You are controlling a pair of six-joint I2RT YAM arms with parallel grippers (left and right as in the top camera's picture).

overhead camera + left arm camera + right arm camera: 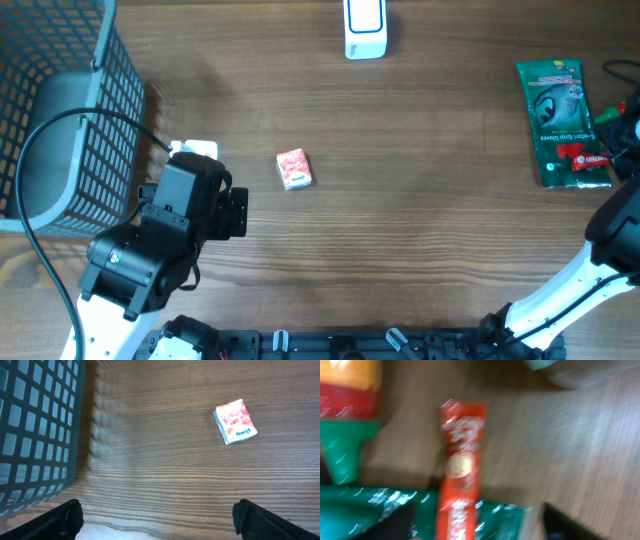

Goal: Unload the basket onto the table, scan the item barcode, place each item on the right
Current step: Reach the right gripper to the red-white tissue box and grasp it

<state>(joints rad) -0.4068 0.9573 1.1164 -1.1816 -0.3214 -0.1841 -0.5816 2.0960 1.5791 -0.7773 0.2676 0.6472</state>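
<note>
On the right side of the desk [420, 230], the right hand [485, 520] hangs low over a green pouch [560, 120] that lies flat near the edge. Its wrist view is blurred, yet the two dark fingers [565, 520] show wide apart at the bottom of the frame. A narrow red stick [460, 470] lies between them and seems to touch neither, so the hand is spread and grips nothing. The stick's lower end rests on the pouch; its upper end lies on bare wood. Left of it in that view sits an object [345, 415] in orange, red and green, too smeared to name.

From overhead, a white scanner [364, 28] stands at the far edge near the middle, well apart from the pouch. A small pink pack [293, 168] lies alone at mid-desk, slightly askew. The left hand [160, 522] hovers near it, between the pack and a grey mesh basket [60, 120] at the left edge. Its fingers stand fully apart at the two lower corners of its wrist view, with only wood between them, holding nothing.
</note>
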